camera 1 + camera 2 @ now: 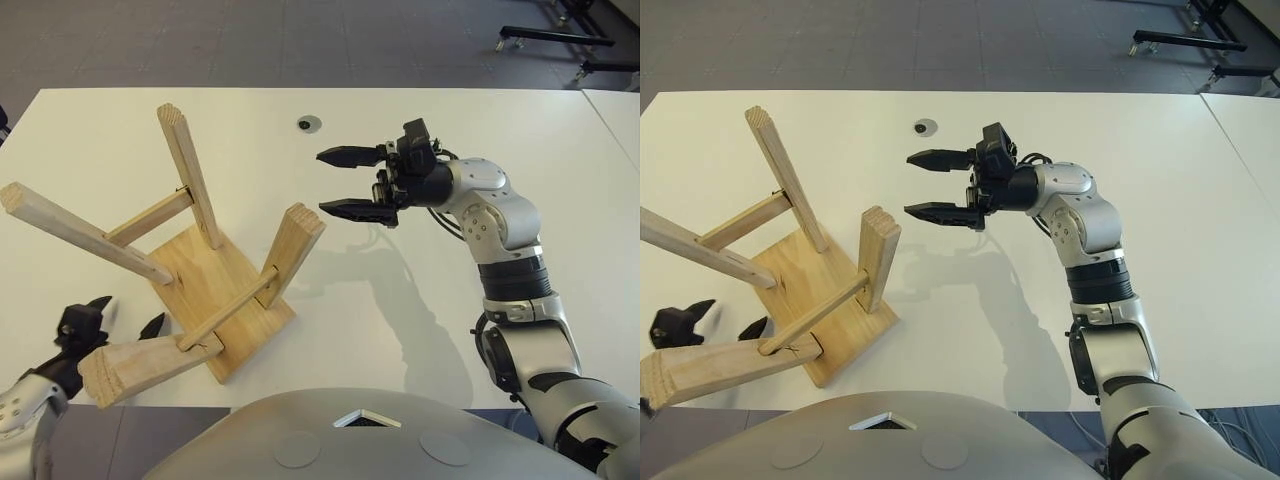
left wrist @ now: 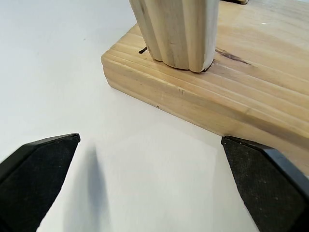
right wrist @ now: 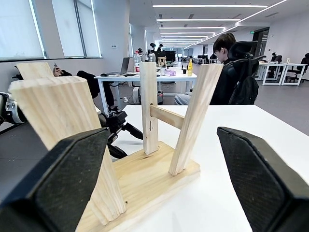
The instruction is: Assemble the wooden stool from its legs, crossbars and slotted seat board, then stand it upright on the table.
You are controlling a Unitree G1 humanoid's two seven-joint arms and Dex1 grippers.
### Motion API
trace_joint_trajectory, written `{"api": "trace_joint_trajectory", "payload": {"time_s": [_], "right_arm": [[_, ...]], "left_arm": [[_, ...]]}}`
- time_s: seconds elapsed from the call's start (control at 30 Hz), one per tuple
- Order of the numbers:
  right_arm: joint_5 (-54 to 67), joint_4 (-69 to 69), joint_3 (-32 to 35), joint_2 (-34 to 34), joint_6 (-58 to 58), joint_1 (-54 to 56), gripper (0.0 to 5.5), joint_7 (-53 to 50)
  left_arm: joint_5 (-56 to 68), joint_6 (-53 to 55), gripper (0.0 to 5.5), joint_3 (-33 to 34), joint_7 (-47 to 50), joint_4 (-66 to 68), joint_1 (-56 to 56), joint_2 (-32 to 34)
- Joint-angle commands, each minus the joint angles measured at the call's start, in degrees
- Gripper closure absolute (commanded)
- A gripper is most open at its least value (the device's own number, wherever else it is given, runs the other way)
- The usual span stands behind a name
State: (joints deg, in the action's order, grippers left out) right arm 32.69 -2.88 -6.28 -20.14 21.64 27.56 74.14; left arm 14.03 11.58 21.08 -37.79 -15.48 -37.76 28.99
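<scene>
A broad white table (image 1: 420, 130) carries the work, with grey floor beyond its far edge. The stool (image 1: 190, 265) sits inverted: the slotted seat board (image 1: 240, 345) lies flat on the table and the four legs point up and splay outward, tied in pairs by crossbars (image 1: 230, 312).

The right gripper (image 1: 321, 181) hovers above the table with its jaws spread wide and nothing between them, fingertips aimed at the nearest leg (image 1: 295, 250), which stands just ahead of them and slightly below. The left gripper (image 1: 130, 312) is likewise open and empty, low by the seat board's corner, with another leg (image 1: 140, 365) leaning out just beside it.

The stool looks like solid, stiff, bare timber: probably weighty enough to need both arms, and not slippery. The slotted joints may only be pressed in, so pulling on a leg tip could work it loose. Gripping low on a leg, near the seat, or on a crossbar seems safer.

Room is tight around the left gripper, where the leg reaches toward the table's near edge. Behind and beyond the right gripper the table lies open, apart from a small dark grommet (image 1: 309, 123), so turning the stool over toward that side looks best.
</scene>
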Motion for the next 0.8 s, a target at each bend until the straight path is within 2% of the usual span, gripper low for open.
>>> {"api": "trace_joint_trajectory", "payload": {"time_s": [0.03,0.33,0.57,0.8], "right_arm": [[-0.5,-0.3,-0.1,-0.1,-1.0,0.3,1.39,-0.1],[-0.1,-1.1,2.0,-2.2,-1.4,0.0,1.39,-0.3],[-0.9,-6.6,9.3,-3.9,-7.4,1.6,1.39,-4.2],[-0.8,-5.6,11.9,-4.3,-10.3,-2.5,1.39,-6.3]], "left_arm": [[-4.2,2.2,0.1,-6.7,2.6,1.2,1.5,-1.6],[-8.4,3.2,0.1,-14.5,9.7,7.5,15.8,-2.1],[-8.6,3.4,0.1,-19.1,10.5,9.5,20.5,-3.3],[-8.6,1.8,0.1,-23.3,9.8,15.1,28.5,-4.7]]}}
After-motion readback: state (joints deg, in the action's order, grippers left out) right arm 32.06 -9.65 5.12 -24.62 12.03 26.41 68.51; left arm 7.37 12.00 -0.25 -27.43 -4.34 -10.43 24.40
